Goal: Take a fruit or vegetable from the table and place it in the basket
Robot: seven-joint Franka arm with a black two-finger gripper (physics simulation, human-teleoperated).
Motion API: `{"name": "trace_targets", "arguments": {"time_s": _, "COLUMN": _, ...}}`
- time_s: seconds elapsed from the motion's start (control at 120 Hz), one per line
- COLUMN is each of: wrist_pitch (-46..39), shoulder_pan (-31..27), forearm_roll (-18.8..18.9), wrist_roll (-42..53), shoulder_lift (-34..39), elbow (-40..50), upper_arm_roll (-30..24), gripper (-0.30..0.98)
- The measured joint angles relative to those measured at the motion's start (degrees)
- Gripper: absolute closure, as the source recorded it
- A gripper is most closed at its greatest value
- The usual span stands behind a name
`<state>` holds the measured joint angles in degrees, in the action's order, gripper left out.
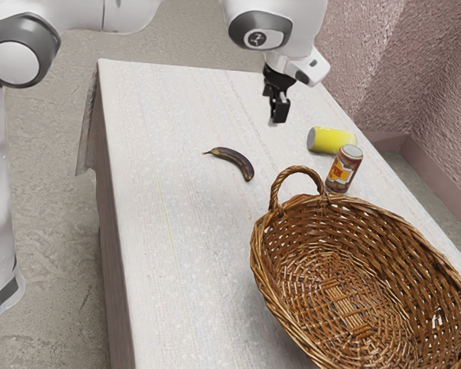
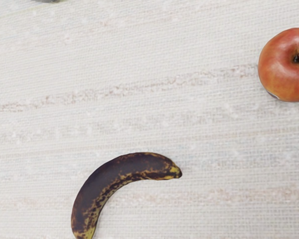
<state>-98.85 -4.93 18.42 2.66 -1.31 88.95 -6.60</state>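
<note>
While the white arm [image 1: 280, 34] reaches out over the bench [image 1: 161, 254] with its pale, woven-looking surface, you have the black two-finger gripper [image 1: 279, 110] hanging above it, apart from the things lying there. You cannot tell from these views whether it stands wide or narrow.

Two fruits are there for you. The dark, brown-spotted curved banana [image 1: 234, 160] lies on the bench between its exterior-view left edge and the cans, well apart from the basket, its thin yellowish stem pointing toward the exterior view's left. In the wrist view you can see the round red-orange apple [image 2: 285, 64] on the same surface, apart from the banana and partly cut off by the picture's edge.

Your large brown wicker basket [image 1: 270, 301] stands toward the exterior view's lower right, a looped handle rising at its near-banana end. Just beside that handle is the upright can with a red and yellow label [image 1: 343, 171], and next to it the yellow cylindrical can [image 1: 334, 140] lies on its side, its grey end toward the exterior view's left.
</note>
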Motion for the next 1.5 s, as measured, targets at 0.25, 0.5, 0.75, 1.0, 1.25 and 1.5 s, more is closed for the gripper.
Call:
{"name": "trace_targets", "arguments": {"time_s": 0.25, "wrist_pitch": 0.24, "shoulder_pan": 1.92, "forearm_roll": -7.05, "wrist_roll": 0.41, "shoulder_lift": 0.04, "elbow": 0.26, "upper_arm_roll": 0.26, "gripper": 0.00}}
{"name": "trace_targets", "arguments": {"time_s": 0.5, "wrist_pitch": 1.23, "shoulder_pan": 4.25, "forearm_roll": -18.93, "wrist_roll": -4.47, "shoulder_lift": 2.71, "elbow": 8.11, "upper_arm_roll": 3.42, "gripper": 0.00}}
{"name": "trace_targets", "arguments": {"time_s": 0.75, "wrist_pitch": 1.63, "shoulder_pan": -1.81, "forearm_roll": -20.36, "wrist_roll": -7.63, "shoulder_lift": 4.07, "elbow": 9.10, "upper_arm_roll": 4.53, "gripper": 0.00}}
{"name": "trace_targets", "arguments": {"time_s": 1.0, "wrist_pitch": 0.78, "shoulder_pan": -2.52, "forearm_roll": -20.43, "wrist_roll": -9.64, "shoulder_lift": -1.65, "elbow": 5.57, "upper_arm_roll": 3.61, "gripper": 0.00}}
{"name": "trace_targets", "arguments": {"time_s": 1.25, "wrist_pitch": -2.48, "shoulder_pan": -0.89, "forearm_roll": -21.02, "wrist_roll": -10.95, "shoulder_lift": -6.22, "elbow": 4.13, "upper_arm_roll": 1.24, "gripper": 0.00}}
{"name": "trace_targets", "arguments": {"time_s": 1.5, "wrist_pitch": -4.96, "shoulder_pan": -1.59, "forearm_roll": -21.23, "wrist_roll": -11.75, "shoulder_lift": -9.62, "elbow": 1.59, "upper_arm_roll": 0.24, "gripper": 0.00}}
